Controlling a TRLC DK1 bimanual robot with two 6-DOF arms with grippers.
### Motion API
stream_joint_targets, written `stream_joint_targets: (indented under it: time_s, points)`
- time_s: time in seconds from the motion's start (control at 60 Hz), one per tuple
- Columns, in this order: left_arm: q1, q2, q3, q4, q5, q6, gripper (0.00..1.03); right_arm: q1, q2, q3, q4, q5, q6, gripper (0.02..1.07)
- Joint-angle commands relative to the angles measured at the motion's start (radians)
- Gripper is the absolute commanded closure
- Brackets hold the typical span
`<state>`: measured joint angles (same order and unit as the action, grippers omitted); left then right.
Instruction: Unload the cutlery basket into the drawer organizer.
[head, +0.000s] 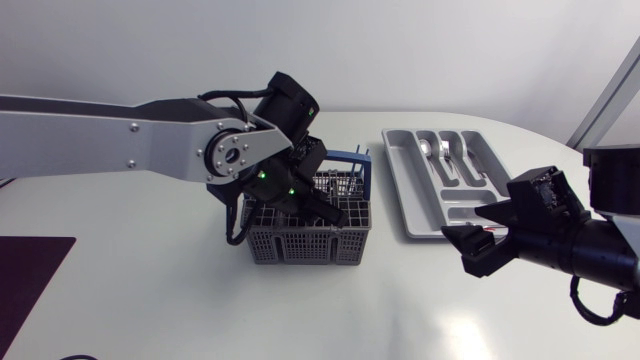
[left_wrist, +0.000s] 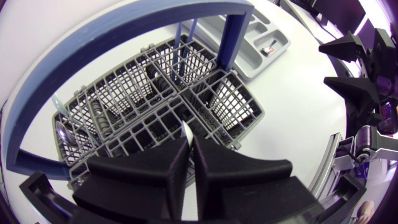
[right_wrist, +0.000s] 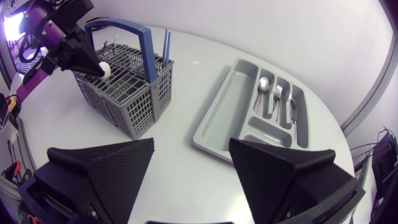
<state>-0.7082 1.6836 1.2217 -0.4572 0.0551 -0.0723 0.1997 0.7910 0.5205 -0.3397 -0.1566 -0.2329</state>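
The grey cutlery basket (head: 310, 238) (left_wrist: 155, 93) (right_wrist: 124, 93) with a blue carrying handle (right_wrist: 124, 28) stands mid-table. My left gripper (head: 335, 212) (left_wrist: 189, 142) (right_wrist: 93, 65) dips into its near compartment, shut on the white end of a utensil (left_wrist: 186, 132) (right_wrist: 104, 68). Two blue sticks (left_wrist: 183, 56) (right_wrist: 166, 43) stand in a far compartment. The grey drawer organizer (head: 420, 205) (right_wrist: 224, 118) lies to the basket's right, holding a spoon (head: 426, 148) (right_wrist: 263, 84), a fork (right_wrist: 278, 93) and a knife (right_wrist: 292, 109). My right gripper (head: 478, 228) (right_wrist: 191, 152) hovers open by the organizer's near end, holding nothing.
A dark mat (head: 30, 270) lies at the table's front left. A shiny metal piece (left_wrist: 60, 130) shows in one side compartment of the basket. Bare white tabletop lies between basket and organizer.
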Motion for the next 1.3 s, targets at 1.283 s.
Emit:
stream_joint_targets:
  time_s: [1.283]
  points:
    - [0.033,-0.305,0.099,-0.279,0.397,0.374,0.96,0.000,-0.180,-0.039,0.013,-0.284,-0.181,0.20]
